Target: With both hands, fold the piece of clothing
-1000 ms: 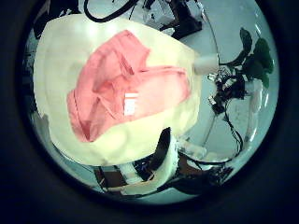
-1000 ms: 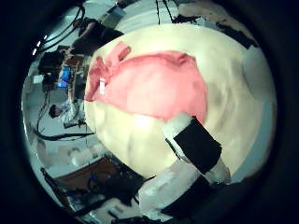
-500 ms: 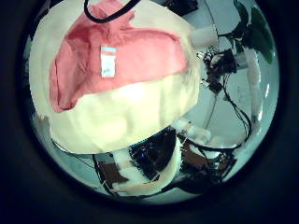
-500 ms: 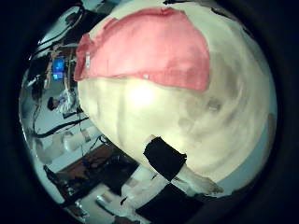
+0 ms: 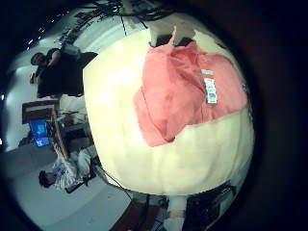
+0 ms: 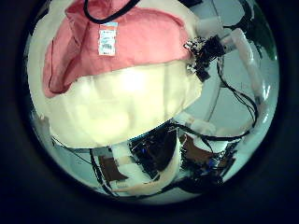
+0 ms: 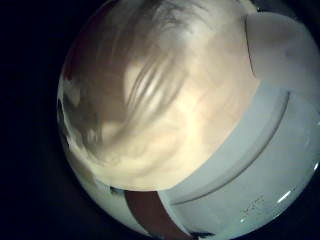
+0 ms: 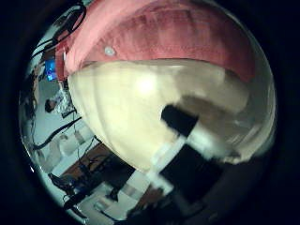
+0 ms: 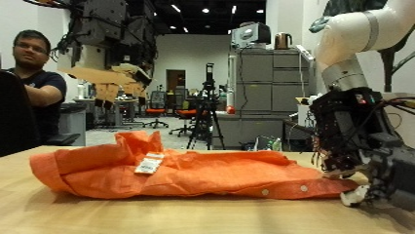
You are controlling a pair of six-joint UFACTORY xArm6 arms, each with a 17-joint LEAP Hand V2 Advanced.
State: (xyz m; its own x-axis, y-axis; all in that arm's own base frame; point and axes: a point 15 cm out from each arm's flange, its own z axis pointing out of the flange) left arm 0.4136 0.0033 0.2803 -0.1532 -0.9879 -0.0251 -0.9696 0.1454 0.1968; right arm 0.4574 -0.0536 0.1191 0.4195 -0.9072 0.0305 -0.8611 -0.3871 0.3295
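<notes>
An orange garment lies rumpled and spread along the wooden table, with a white label facing up. My right hand is down at the garment's end, fingers reaching to the table beside the hem, not closed on cloth. The left thumb side palm view shows that hand at the edge of the garment. The right thumb side palm view has the garment close, and one of its own fingers over bare table. My left hand is raised at the upper left of the outside view; its palm views look down on the garment.
The table's straight edge runs close to the garment along its length. A grey cabinet and a tripod stand well behind the table.
The right palm camera has come nearer to the garment, which now fills more of its view. The right palm is now low over the table. The garment itself has not shifted.
</notes>
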